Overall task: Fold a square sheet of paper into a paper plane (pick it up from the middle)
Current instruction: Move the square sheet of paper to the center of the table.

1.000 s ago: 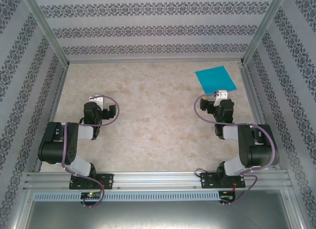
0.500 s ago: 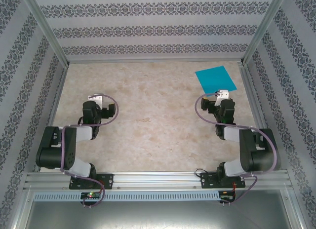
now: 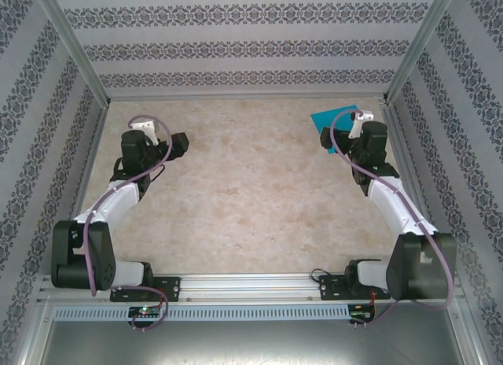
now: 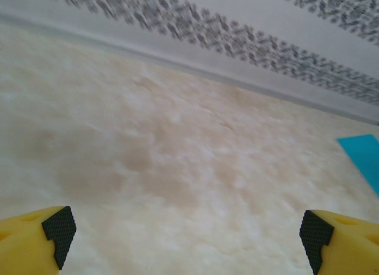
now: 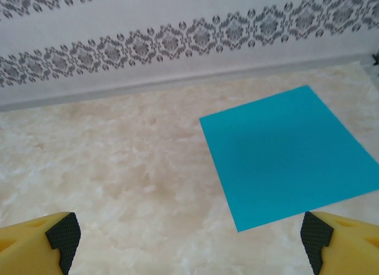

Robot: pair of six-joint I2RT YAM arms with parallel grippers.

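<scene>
My right hand point(image 5: 188, 242) is spread wide, its yellow fingers tipped with black ribbed pads point(image 5: 62, 234), hanging well above the surface point(image 5: 106, 168). The square sheet of paper point(image 5: 290, 156) lies flat ahead of me and to the right, its near corner just ahead of my right fingertip. It is thin, matte, bright cyan-blue, with clean straight edges, and it sits turned at an angle to the back wall point(image 5: 177, 44). That wall, papered with grey ornamental bands, stands close beyond it, and the right side wall is near too, so the room there is tight.

My left hand point(image 4: 186, 236) is spread as well, over the far left of the surface, well apart from the sheet. Between my arms the pale beige marbled surface gives wide room to move.
</scene>
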